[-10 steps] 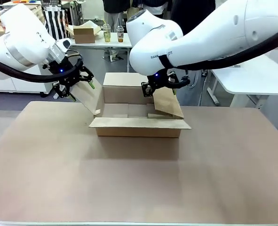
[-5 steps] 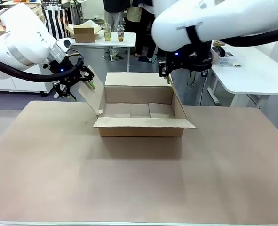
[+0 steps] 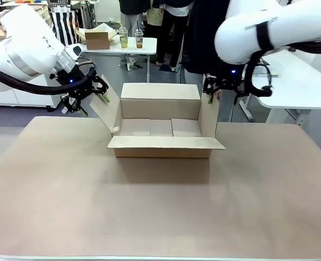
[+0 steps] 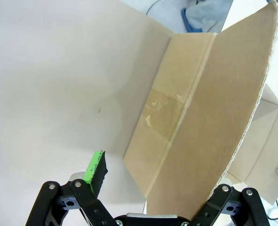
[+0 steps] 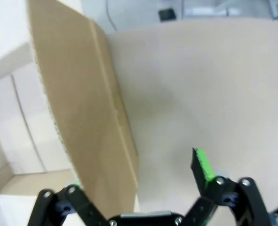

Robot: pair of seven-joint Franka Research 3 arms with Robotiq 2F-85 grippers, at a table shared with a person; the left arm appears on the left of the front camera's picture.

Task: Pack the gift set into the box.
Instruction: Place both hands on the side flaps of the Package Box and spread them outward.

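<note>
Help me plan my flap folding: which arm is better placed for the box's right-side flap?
Right, I'd judge: the right gripper straddles that flap, while the left gripper is at the opposite flap.

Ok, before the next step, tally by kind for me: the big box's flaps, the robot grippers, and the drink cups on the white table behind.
Flaps on the big box: 4
Grippers: 2, left and right
Drink cups on the white table: 2
Total: 8
</note>
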